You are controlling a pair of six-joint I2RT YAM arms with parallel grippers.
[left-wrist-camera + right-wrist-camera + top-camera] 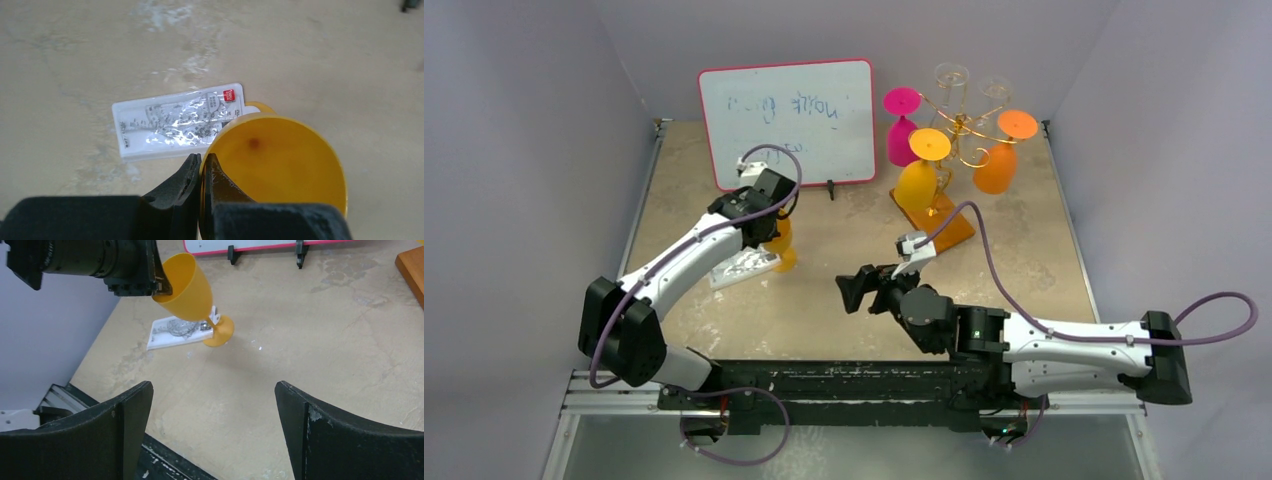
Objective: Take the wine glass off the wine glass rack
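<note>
The wine glass rack is a gold wire stand on an orange-brown wooden base at the back right. A pink glass, a yellow-orange glass, an orange glass and two clear glasses hang from it upside down. My left gripper is shut on the rim of a yellow wine glass, with one finger inside the bowl. That yellow wine glass leans over, and its foot is at the table beside a packet. My right gripper stands open with nothing between its fingers, mid-table.
A clear plastic packet lies flat left of the glass's foot. A red-framed whiteboard stands at the back, left of the rack. Purple-grey walls close in the table on both sides, and a black rail runs along its near edge.
</note>
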